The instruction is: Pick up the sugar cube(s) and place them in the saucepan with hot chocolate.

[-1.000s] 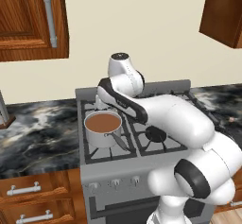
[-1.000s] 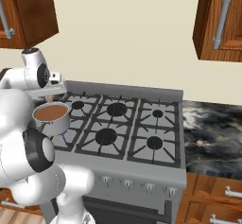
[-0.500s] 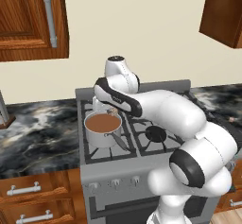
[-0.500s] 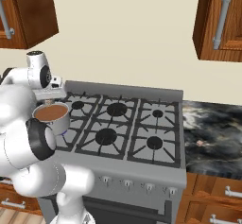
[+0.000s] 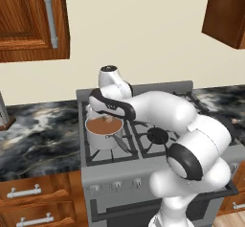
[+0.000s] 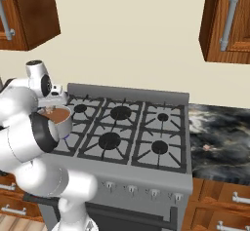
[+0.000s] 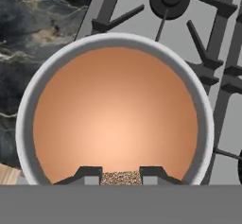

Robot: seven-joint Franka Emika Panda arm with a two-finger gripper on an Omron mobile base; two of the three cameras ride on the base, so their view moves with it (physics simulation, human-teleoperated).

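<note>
A: Where is the pan (image 7: 116,124) sitting?

B: It is sitting on the front left burner of the stove (image 6: 146,137), its grey handle pointing toward the stove's front edge. The brown chocolate is filling it well up the wall. In the hand view the rim is ringing nearly the whole frame, so the arm is looking almost straight down into it.

A: And the tool (image 7: 120,175)?

B: It is hanging right over the pan, toward the rim's near side. Its jaws are standing nearly closed, and a small speckled, sandy block, the cube (image 7: 120,177), is sitting pinched between the tips.

A: So which step is this?

B: I judge it is the placing step: the cube is being carried and is hovering over the liquid, not yet released.

A: What does the next move call for?

B: Probably just parting the jaws so the cube falls into the chocolate. Nudging a little toward the pan's middle first might be safer, since the tips are reading close to the rim. Then lifting clear.

A: Any more cubes?

B: I cannot tell; none are showing on the table (image 5: 43,135).
</note>
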